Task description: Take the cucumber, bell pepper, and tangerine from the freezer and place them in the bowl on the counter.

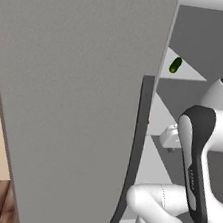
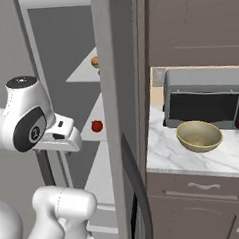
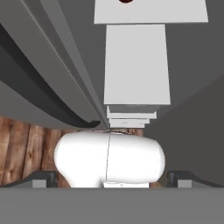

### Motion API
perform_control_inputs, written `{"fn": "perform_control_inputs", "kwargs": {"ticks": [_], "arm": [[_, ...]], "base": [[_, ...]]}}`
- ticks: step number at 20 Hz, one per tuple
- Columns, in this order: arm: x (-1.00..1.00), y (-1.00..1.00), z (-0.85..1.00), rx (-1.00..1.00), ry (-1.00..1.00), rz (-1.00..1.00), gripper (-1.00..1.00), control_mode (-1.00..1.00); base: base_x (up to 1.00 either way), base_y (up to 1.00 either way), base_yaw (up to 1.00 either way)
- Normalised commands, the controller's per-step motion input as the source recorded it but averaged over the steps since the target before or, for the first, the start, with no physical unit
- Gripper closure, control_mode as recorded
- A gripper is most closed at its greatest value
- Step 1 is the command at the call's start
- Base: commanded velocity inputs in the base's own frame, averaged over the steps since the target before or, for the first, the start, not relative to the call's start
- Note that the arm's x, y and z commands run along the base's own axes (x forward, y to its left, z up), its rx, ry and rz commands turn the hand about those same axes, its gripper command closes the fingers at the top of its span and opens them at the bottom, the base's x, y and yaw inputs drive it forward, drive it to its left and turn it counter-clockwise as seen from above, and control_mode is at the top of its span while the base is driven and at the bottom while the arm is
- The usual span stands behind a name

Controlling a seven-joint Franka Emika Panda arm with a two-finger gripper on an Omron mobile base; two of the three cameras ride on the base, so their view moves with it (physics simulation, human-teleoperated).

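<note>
Right base view: freezer open, arm reaching between its doors

Right base view has the freezer (image 2: 117,91) with its doors swung wide. On its pale shelves sit the tangerine (image 2: 95,62) up high and the bell pepper (image 2: 97,126) one shelf lower. Left base view catches the cucumber (image 1: 175,65) on an upper shelf. Beside the freezer, the bowl (image 2: 199,135) rests on the counter (image 2: 194,159) in front of a microwave (image 2: 205,98). Gripper fingers sit well apart in the hand view, holding nothing
</note>
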Motion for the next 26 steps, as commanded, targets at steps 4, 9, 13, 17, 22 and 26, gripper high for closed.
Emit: {"fn": "perform_control_inputs", "kwargs": {"ticks": [4, 9, 13, 17, 22, 26], "arm": [[0.00, 0.00, 0.00, 0.00, 0.00, 0.00, -1.00, 1.00], [0.00, 0.00, 0.00, 0.00, 0.00, 0.00, -1.00, 1.00], [0.00, 0.00, 0.00, 0.00, 0.00, 0.00, -1.00, 1.00], [0.00, 0.00, 0.00, 0.00, 0.00, 0.00, -1.00, 1.00], [0.00, 0.00, 0.00, 0.00, 0.00, 0.00, -1.00, 1.00], [0.67, -0.45, -0.09, 0.04, 0.00, 0.07, -1.00, -1.00]], "base": [[0.03, -0.66, -0.12], [-0.06, -0.79, -0.10], [0.00, -0.77, -0.13], [0.04, -0.74, -0.11], [0.44, -0.52, 0.00], [0.00, 0.00, 0.00]]}}
